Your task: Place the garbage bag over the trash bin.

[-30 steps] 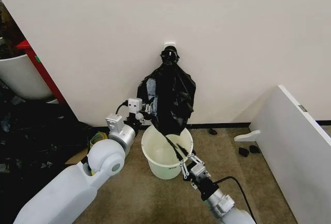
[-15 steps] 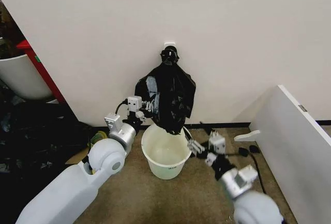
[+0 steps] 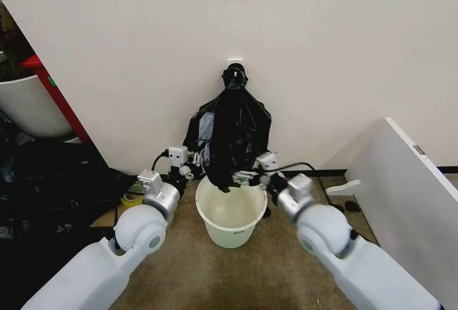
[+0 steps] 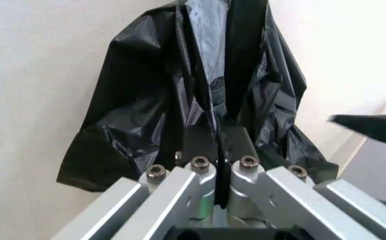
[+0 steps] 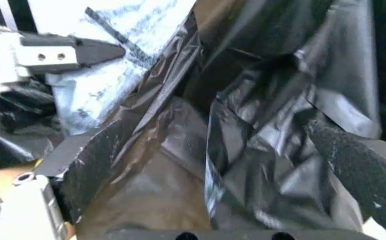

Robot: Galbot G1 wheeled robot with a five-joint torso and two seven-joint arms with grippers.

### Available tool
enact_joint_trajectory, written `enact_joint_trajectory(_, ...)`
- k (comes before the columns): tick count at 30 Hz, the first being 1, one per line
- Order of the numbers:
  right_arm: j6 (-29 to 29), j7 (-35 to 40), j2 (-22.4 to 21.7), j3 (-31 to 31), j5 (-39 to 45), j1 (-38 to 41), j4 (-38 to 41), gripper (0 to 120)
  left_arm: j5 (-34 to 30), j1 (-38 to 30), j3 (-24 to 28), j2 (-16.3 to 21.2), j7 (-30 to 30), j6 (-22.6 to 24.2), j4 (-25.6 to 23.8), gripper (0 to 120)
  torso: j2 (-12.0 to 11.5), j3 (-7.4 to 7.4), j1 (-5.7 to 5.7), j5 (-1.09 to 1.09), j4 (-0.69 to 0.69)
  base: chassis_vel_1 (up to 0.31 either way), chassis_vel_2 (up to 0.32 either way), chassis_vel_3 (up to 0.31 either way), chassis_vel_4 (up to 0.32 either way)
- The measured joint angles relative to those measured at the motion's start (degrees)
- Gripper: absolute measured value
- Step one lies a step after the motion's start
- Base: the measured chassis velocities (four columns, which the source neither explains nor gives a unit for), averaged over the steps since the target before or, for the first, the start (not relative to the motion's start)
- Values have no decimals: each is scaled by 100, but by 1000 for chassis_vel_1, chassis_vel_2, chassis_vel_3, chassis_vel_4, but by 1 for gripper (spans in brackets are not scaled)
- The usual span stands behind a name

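The garbage bag (image 3: 230, 138), glossy crinkled black plastic, hangs down the wall from a knotted black bundle (image 3: 233, 76) on a hook, its lower end just above the trash bin (image 3: 230, 218), a round white bucket on the floor. My left gripper (image 3: 192, 170) is shut on the bag's left edge, and its closed fingers pinch the plastic (image 4: 218, 145). My right gripper (image 3: 245, 177) is at the bag's lower right edge over the bin's rim. Its fingers (image 5: 86, 157) stand open with folds of the bag (image 5: 260, 150) between them. I cannot tell the single bag apart from the bundle behind it.
A white tub with a red edge (image 3: 32, 102) and dark clutter (image 3: 43, 181) stand at the left. A white panel (image 3: 415, 195) leans at the right, with small dark items (image 3: 343, 207) on the floor beside it. The wall is close behind the bin.
My right arm swung up from low at the bin's front right to the bag's lower edge. The left gripper shifted slightly left and down, still holding the bag.
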Motion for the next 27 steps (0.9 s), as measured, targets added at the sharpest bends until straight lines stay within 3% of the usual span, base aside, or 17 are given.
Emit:
enact_joint_trajectory(8, -264, 302, 156, -434, -228, 692, -567, 89, 14, 71, -5, -115, -2, 0, -31, 0, 0, 0, 0, 1, -1, 0, 0, 0, 0)
enact_joint_trajectory(20, -1222, 874, 256, -984, -494, 1187, -910, 44, 122, 209, 60, -239, 17, 2, -97, 0, 0, 0, 0, 1, -1, 0, 0, 0, 0)
enact_joint_trajectory(27, -1288, 1142, 326, -1073, -524, 1269, -981, 19, 122, 262, -30, -171, 24, -20, -156, 0, 0, -1, 0, 1, -1, 0, 0, 0, 0)
